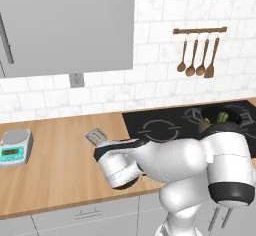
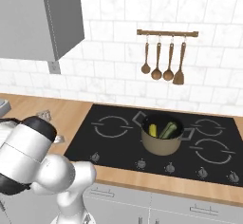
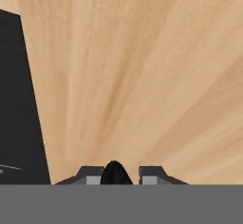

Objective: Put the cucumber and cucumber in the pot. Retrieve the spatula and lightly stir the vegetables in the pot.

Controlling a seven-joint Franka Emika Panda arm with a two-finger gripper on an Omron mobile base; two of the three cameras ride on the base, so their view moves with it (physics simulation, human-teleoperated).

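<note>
Gripper (image 3: 121, 176) fingers close around spatula's (image 1: 95, 136) black handle on counter (image 1: 50, 175); two cucumbers (image 2: 161, 130) in one pot (image 2: 161, 144).

- A wooden counter (image 1: 55, 175) runs along the white tiled wall (image 2: 114, 38).
- A black cooktop (image 2: 118, 142) is set into it, with knobs (image 2: 170, 168) along its front edge.
- A kitchen scale (image 1: 15, 147) sits on the counter at the left.
- Brown wooden spoons and a turner (image 2: 163, 64) hang from a rail (image 2: 167, 32) on the wall.
- A grey cabinet (image 1: 65, 25) hangs above, with an outlet (image 1: 76, 80) just under it.
</note>
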